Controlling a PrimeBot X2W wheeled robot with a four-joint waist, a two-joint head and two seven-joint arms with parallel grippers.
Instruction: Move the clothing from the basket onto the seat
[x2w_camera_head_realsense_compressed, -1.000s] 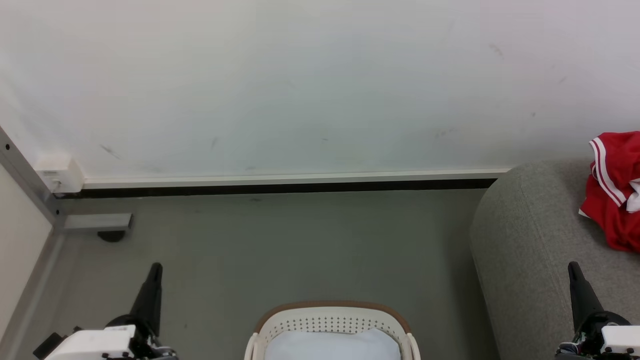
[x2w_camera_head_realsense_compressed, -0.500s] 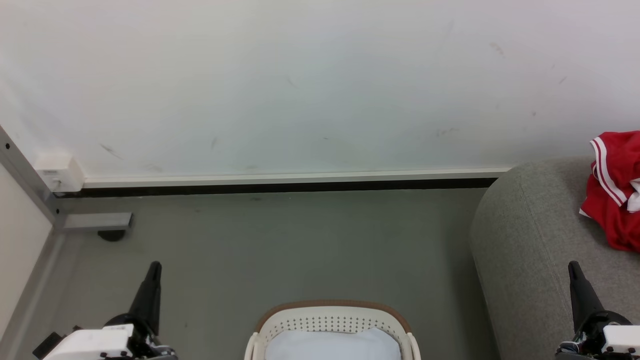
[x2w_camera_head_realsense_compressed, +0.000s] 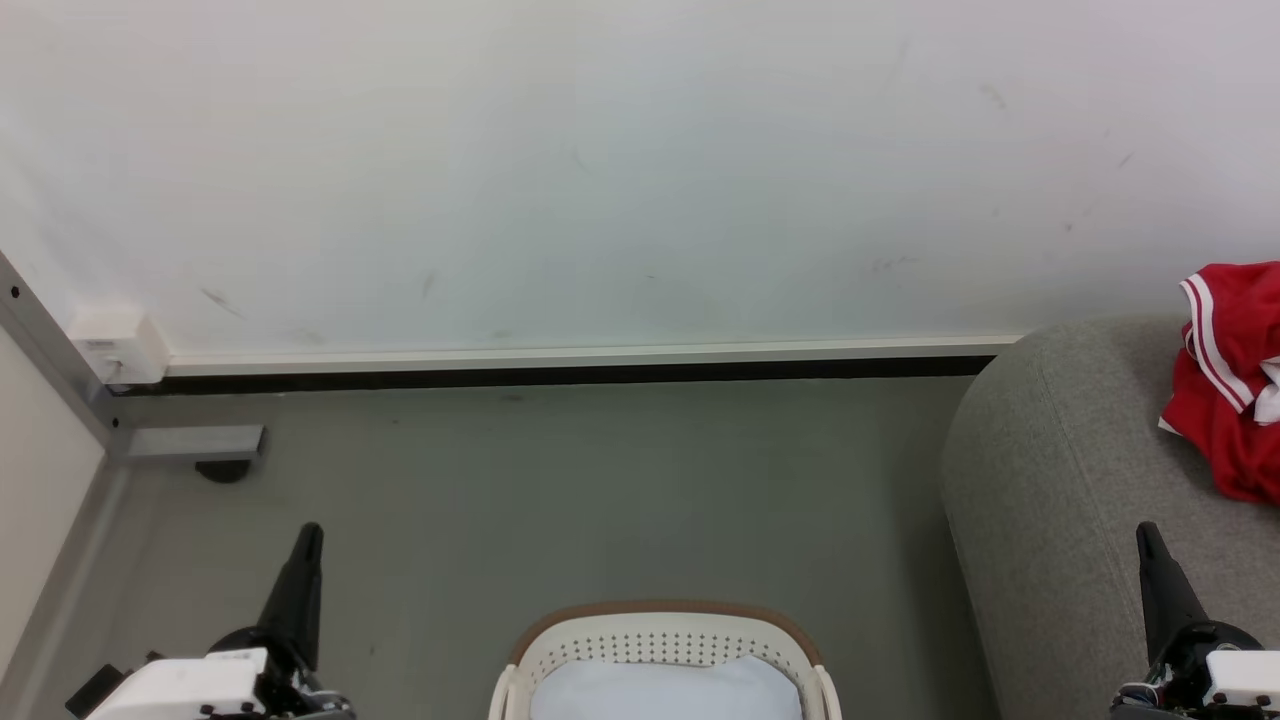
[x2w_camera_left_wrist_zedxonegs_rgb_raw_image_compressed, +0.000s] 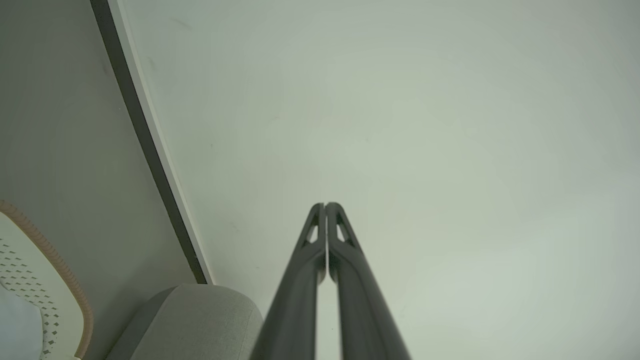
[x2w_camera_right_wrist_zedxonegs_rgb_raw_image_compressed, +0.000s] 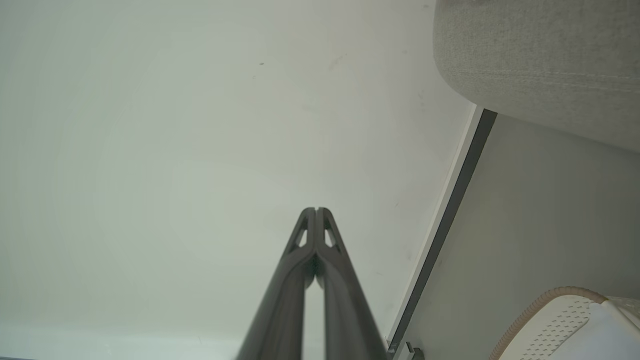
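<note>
Both pressed together, empty: left pincer (x2w_camera_left_wrist_zedxonegs_rgb_raw_image_compressed: 325, 205), right pincer (x2w_camera_right_wrist_zedxonegs_rgb_raw_image_compressed: 316, 210). Red jersey (x2w_camera_head_realsense_compressed: 1235, 400) lies on sofa (x2w_camera_head_realsense_compressed: 1050, 500), frame right; basket (x2w_camera_head_realsense_compressed: 660, 625), bottom centre, holds pale cloth (x2w_camera_head_realsense_compressed: 665, 692); floor (x2w_camera_head_realsense_compressed: 600, 480) between them.

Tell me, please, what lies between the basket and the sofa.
In the head view, a bare strip of grey floor separates the basket from the sofa; nothing sits on it.

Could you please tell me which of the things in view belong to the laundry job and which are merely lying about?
Part of the job: red jersey, lying on the grey sofa; white basket; pale cloth inside the basket.

Just lying about: white wall box; metal bracket by the wall.
</note>
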